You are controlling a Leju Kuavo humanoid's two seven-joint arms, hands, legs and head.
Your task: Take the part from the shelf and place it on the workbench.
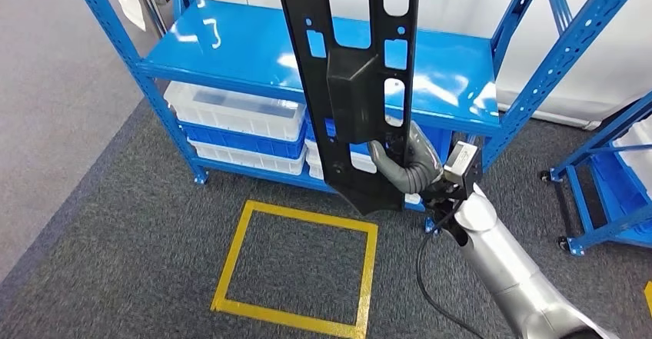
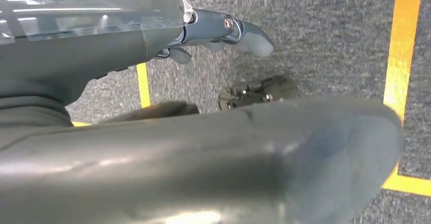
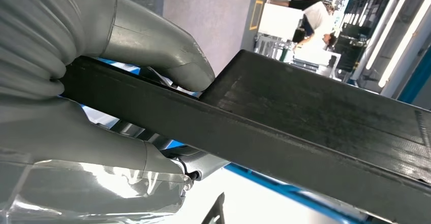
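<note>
A long black plastic part [image 1: 352,70] with several cut-out slots stands nearly upright in front of the blue shelf [image 1: 254,54], clear of the shelf board. My right hand [image 1: 406,164] grips it near its lower end, thumb on one face and fingers behind. In the right wrist view the part [image 3: 305,117] runs across the picture as a dark flat bar, clamped by my right hand [image 3: 96,82]. My left hand [image 2: 223,33] hangs over grey carpet with its fingers apart and nothing in them.
White and blue bins [image 1: 238,120] fill the shelf's lower level. A yellow taped square [image 1: 300,258] marks the carpet in front of the shelf. A second blue rack [image 1: 615,177] stands at the right. A person [image 3: 317,18] stands far off by some machines.
</note>
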